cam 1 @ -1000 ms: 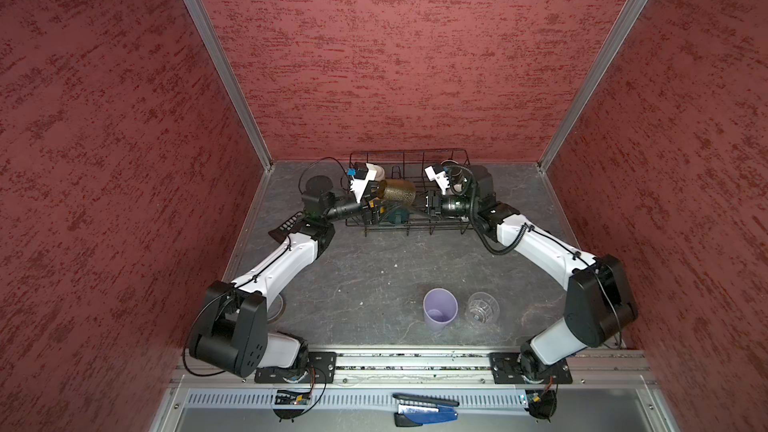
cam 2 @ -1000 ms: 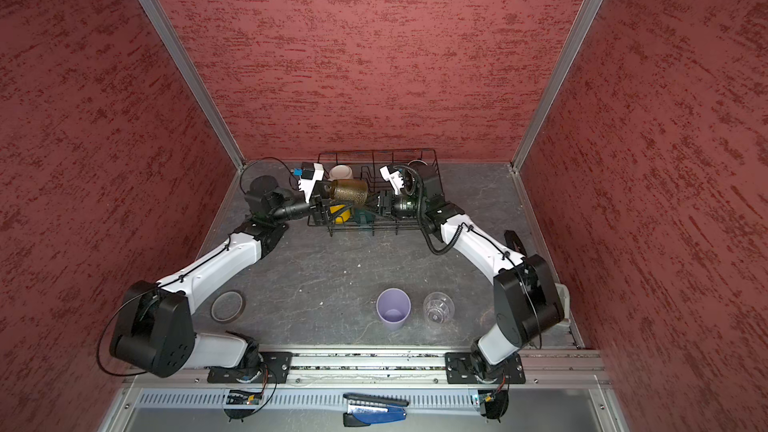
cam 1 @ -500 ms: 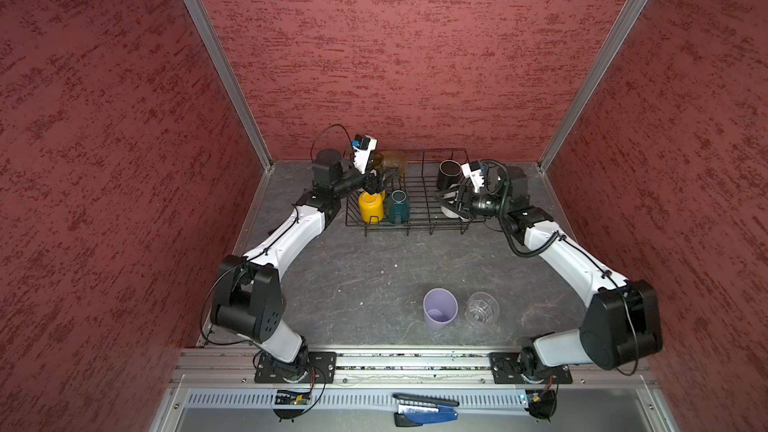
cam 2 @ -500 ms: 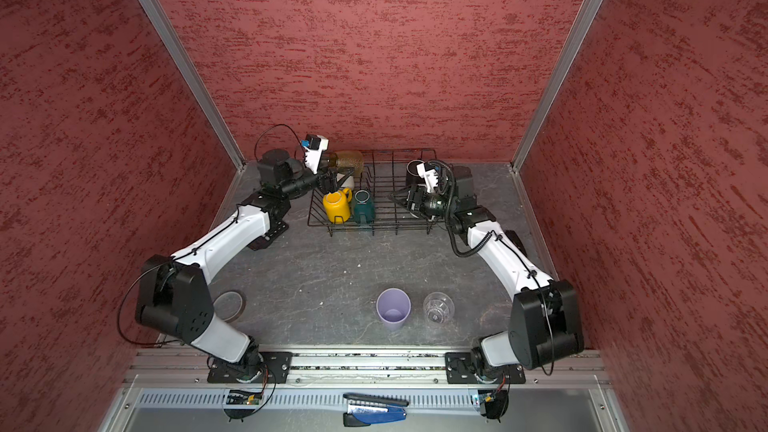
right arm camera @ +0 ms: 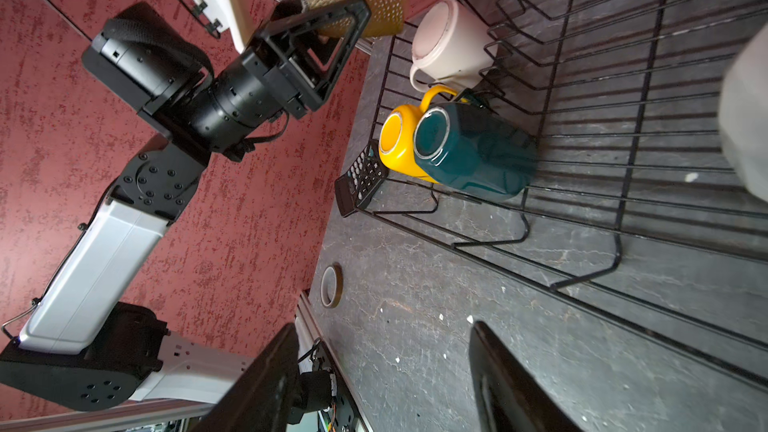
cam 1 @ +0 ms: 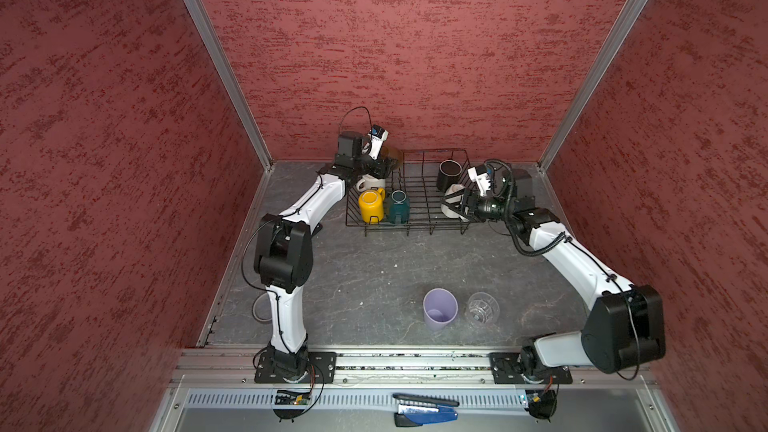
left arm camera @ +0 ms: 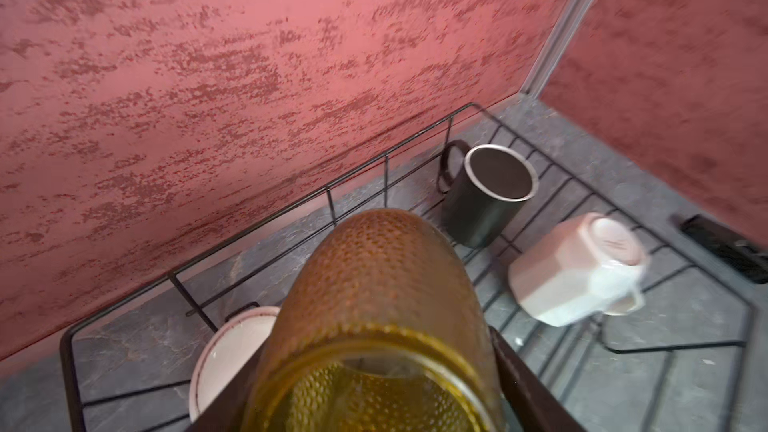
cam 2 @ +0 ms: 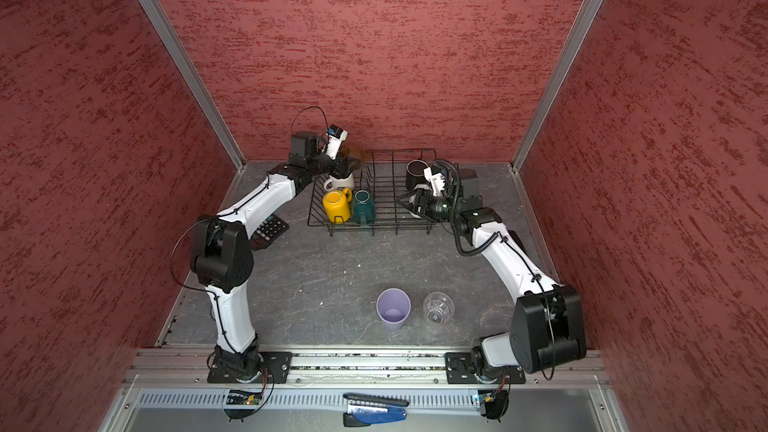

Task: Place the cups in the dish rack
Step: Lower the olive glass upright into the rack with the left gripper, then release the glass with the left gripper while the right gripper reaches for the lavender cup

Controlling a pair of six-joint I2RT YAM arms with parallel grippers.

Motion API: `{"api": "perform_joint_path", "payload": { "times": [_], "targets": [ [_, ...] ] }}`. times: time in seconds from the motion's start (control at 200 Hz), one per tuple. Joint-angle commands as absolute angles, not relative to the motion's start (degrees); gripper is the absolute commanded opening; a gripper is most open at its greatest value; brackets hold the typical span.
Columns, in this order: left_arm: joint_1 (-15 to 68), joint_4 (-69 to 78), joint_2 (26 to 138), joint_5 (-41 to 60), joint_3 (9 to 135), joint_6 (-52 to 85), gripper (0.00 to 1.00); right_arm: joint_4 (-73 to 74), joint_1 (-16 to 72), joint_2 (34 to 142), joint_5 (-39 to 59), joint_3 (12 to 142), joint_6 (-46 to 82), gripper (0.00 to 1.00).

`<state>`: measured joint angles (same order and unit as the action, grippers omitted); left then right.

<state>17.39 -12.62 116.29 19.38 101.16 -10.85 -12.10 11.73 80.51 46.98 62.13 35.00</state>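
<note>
We see red mottled walls (cam 1: 415, 56) and a grey veined table (cam 1: 374, 268). The rack (cam 1: 419, 224) is black. 4 mugs are plain: yellow mug (cam 1: 371, 205), teal mug (cam 1: 398, 206), black mug (cam 1: 449, 174), white mug (left arm camera: 573, 272). The cream mug (left arm camera: 232, 351) seems rimmed in red. The tumbler (left arm camera: 382, 284) is amber-brown, dotted; the cup (cam 1: 439, 308) lavender; the glass (cam 1: 482, 307) clear.

Mugs, five: yellow mug (cam 1: 371, 206), teal mug (cam 1: 398, 207), black mug (cam 1: 449, 174), red-rimmed white mug (left arm camera: 232, 351), tipped white mug (left arm camera: 573, 272). Tumblers, three: lavender tumbler (cam 1: 439, 309), clear tumbler (cam 1: 482, 307), amber tumbler (left arm camera: 382, 284). Racks, one: wire rack (cam 1: 424, 201). Also one remote (cam 2: 269, 229), one tape ring (right arm camera: 331, 285).
</note>
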Motion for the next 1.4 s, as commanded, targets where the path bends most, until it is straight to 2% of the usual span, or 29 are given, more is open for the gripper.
{"api": "perform_joint_path", "payload": {
  "times": [0.0, 0.346, 0.611, 0.691, 0.781, 0.862, 0.952, 0.987, 1.022, 1.117, 1.393],
  "targets": [
    [18.97, -20.35, 120.22, 15.17, 106.86, -16.88, 0.00, -14.46, 11.00, 78.73, 45.88, 62.40, 31.97, 0.66],
    [21.92, -31.66, 132.51, 5.50, 121.21, -25.94, 0.00, -14.25, 10.72, 77.38, 46.57, 60.68, 32.07, 0.66],
    [22.07, -33.22, 135.41, 3.71, 122.83, -26.01, 0.01, -13.39, 10.73, 76.52, 46.84, 59.29, 32.94, 0.67],
    [22.03, -33.59, 135.57, 3.99, 122.78, -26.03, 0.08, -13.14, 10.79, 76.47, 46.84, 59.10, 33.11, 0.67],
    [21.80, -34.13, 135.63, 4.90, 123.09, -25.68, 0.26, -12.55, 10.67, 76.77, 47.02, 58.87, 33.61, 0.67],
    [21.54, -34.69, 135.80, 5.55, 123.52, -25.03, 0.51, -12.28, 10.72, 76.95, 47.26, 58.89, 33.93, 0.67],
    [21.36, -35.08, 135.85, 5.34, 123.90, -24.79, 0.72, -12.24, 10.74, 77.00, 47.28, 59.04, 33.93, 0.68],
    [21.36, -35.23, 135.80, 5.25, 123.90, -24.85, 0.84, -12.27, 10.72, 77.12, 47.29, 59.06, 33.95, 0.68],
    [21.30, -35.15, 135.76, 5.18, 124.03, -24.87, 0.90, -12.22, 10.73, 77.18, 47.28, 59.16, 33.93, 0.68],
    [21.36, -35.07, 135.48, 5.08, 124.11, -24.66, 1.00, -12.42, 10.69, 77.40, 47.29, 59.39, 33.72, 0.68],
    [21.18, -31.26, 131.33, 3.20, 122.67, -22.48, 1.00, -20.64, 10.73, 77.27, 42.12, 62.75, 28.09, 0.63]
  ]
}}
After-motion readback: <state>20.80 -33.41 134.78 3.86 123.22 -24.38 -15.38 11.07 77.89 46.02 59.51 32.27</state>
